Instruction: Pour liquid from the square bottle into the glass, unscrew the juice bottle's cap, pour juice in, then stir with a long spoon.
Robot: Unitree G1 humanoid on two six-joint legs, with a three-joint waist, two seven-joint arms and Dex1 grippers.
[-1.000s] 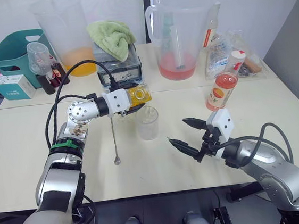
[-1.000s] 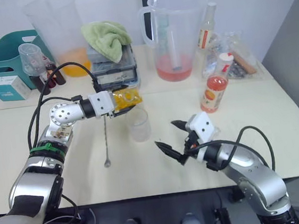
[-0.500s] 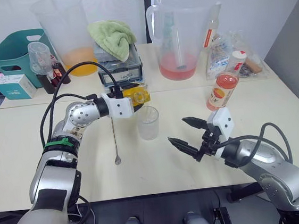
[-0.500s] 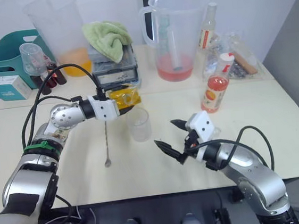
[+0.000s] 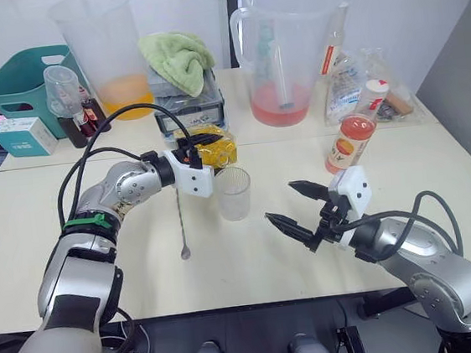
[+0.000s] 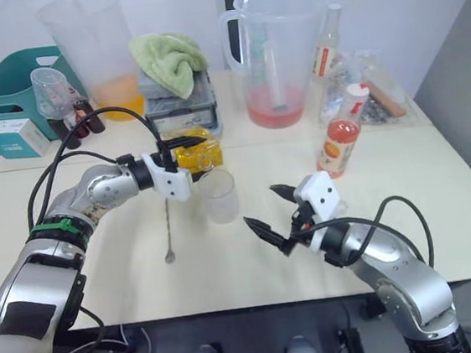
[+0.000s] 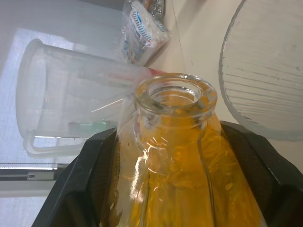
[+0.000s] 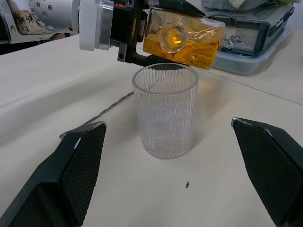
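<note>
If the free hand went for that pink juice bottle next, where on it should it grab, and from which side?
Probably around the labelled middle of the juice bottle, coming in level from the robot's side. It stands upright, slim and round, so two fingers can close across it. The bags and pitcher crowd it behind, and the open right gripper already sits in front of it.
</note>
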